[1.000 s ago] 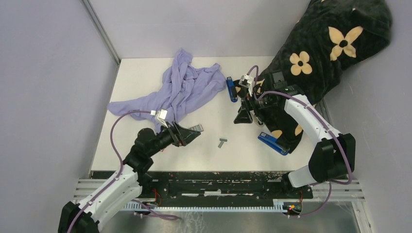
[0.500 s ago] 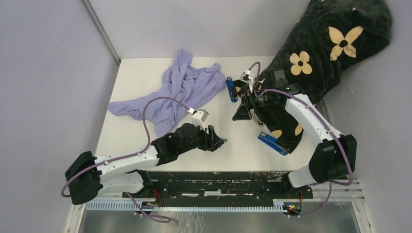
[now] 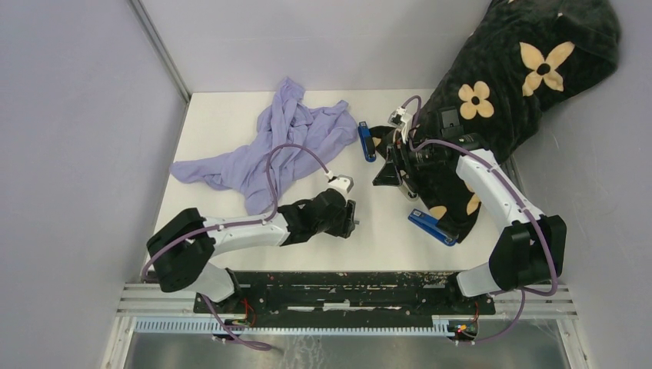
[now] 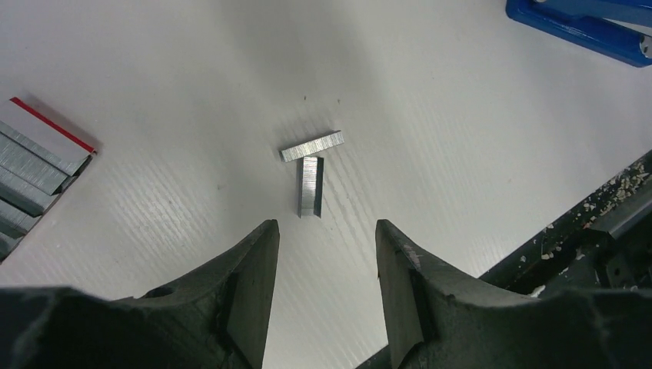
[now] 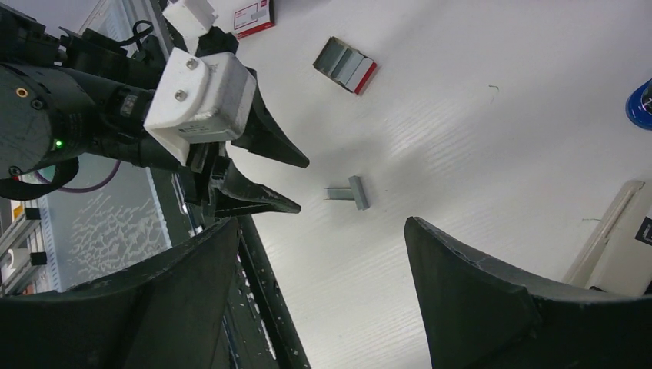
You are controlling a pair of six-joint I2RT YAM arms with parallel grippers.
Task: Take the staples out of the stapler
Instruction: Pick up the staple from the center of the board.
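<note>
Two short silver staples strips (image 4: 311, 165) lie in a T on the white table, also seen in the right wrist view (image 5: 350, 192). My left gripper (image 4: 324, 227) is open and empty, hovering just short of them; in the top view (image 3: 350, 219) it covers them. My right gripper (image 5: 319, 231) is open and empty, held higher at the back right (image 3: 388, 173). One blue stapler (image 3: 367, 141) lies behind it. A second blue stapler (image 3: 432, 227) lies at the front right.
An opened staple box (image 4: 38, 165) with a red edge lies left of the left gripper. A small red-and-white box (image 5: 254, 15) lies further off. A purple cloth (image 3: 284, 146) covers the back left. A black flowered fabric (image 3: 500, 84) fills the back right.
My left arm has swung right from beside the staple box and stretched out over the two staple strips. My right gripper has shifted slightly back and right.
</note>
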